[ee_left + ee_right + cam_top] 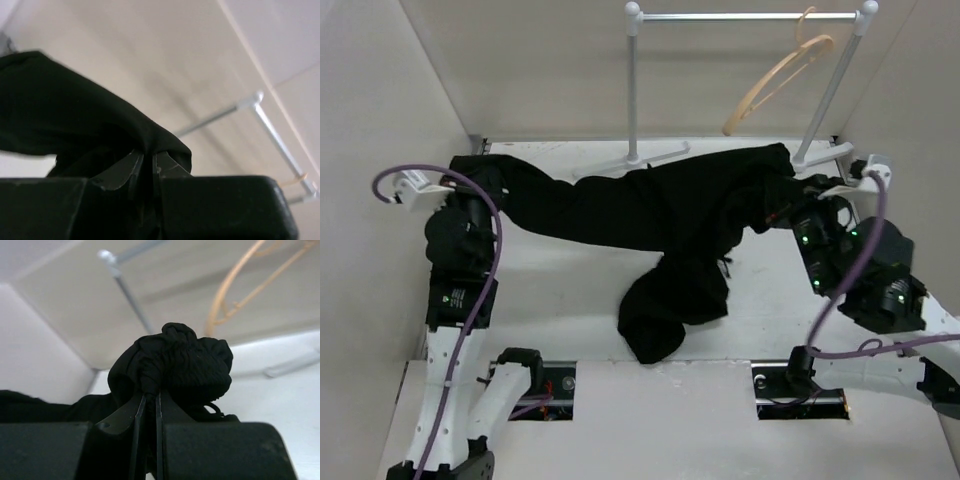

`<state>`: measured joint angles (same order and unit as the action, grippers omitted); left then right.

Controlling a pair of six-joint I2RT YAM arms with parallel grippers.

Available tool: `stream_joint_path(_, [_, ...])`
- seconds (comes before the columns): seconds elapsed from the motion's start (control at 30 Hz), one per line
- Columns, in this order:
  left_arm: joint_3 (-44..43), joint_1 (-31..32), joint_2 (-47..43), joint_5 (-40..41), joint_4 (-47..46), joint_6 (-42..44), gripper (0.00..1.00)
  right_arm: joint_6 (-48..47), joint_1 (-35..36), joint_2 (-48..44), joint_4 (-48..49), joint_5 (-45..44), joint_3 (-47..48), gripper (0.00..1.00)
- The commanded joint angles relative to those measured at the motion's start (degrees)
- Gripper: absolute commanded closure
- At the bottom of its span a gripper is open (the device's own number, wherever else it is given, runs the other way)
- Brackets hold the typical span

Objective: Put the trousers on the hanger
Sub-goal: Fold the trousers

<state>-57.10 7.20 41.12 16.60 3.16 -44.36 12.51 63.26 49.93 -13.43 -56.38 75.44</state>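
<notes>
Black trousers (660, 215), crumpled, lie across the desk (560, 290) from upper left to upper right of frame. Left fingers (125, 172) clenched on one end. Right fingers (122, 415) clenched on the bunched, gathered end.

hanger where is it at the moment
In the top view, the slim curved light tan wooden hanger hangs by its hook from the white metal garment rail at the far right of the table, above and behind the large black fabric trousers.
</notes>
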Motion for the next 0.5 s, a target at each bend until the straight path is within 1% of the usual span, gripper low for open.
stream_joint_path(0.0, [-6.95, -3.98, 6.14, -1.66, 5.02, 2.17, 0.93, 0.84, 4.7, -3.34, 2.35, -1.01, 3.23, 0.91])
stream_joint_path(0.07, [-9.86, -5.92, 13.33, -4.19, 4.32, 2.52, 0.91, 1.72, 4.81, -4.05, 2.45, -2.5, -0.19, 0.9])
stream_joint_path(0.13, [-11.53, -6.63, 23.51, -8.41, 0.81, 2.43, 0.83, 2.95, -1.49, -3.71, 2.01, -2.86, -4.84, 0.89])
stream_joint_path(0.17, [-12.93, -6.2, 29.22, -9.38, 0.1, 2.43, 0.76, 3.65, -4.39, -3.44, 1.48, -2.25, -6.43, 0.89])
stream_joint_path(0.2, [-15.04, -5.41, 34.76, -10.7, 0.01, 2.61, 0.63, 5.4, -8.08, -2.92, 0.52, -1.02, -8.36, 0.89])
stream_joint_path(0.23, [-17.49, -3.49, 39.34, -12.28, 1.05, 3.39, 0.43, 7.94, -12.2, -2.21, -0.71, 0.9, -9.94, 0.89])
stream_joint_path(0.27, [-18.82, -1.73, 41.56, -13.08, 2.89, 4.45, 0.24, 10.49, -17.21, -1.25, -2.29, 3.53, -11.0, 0.9])
stream_joint_path(0.3, [-18.31, 0.2, 41.23, -12.91, 3.17, 5.33, 0.0, 12.95, -21.52, -0.02, -4.22, 7.47, -11.62, 0.91])
stream_joint_path(0.37, [-11.84, 5.48, 35.28, -8.19, 0.46, 8.66, 0.0, 17.18, -29.52, 2.35, -6.42, 15.04, -12.85, 0.93])
stream_joint_path(0.4, [-7.02, 8.02, 30.29, -4.77, -1.12, 9.55, 0.0, 18.5, -33.13, 3.15, -6.61, 18.2, -13.64, 0.94])
stream_joint_path(0.47, [1.95, 12.94, 20.36, 0.34, -1.66, 10.34, 0.0, 19.48, -36.84, 3.24, -5.13, 21.12, -15.57, 0.94])
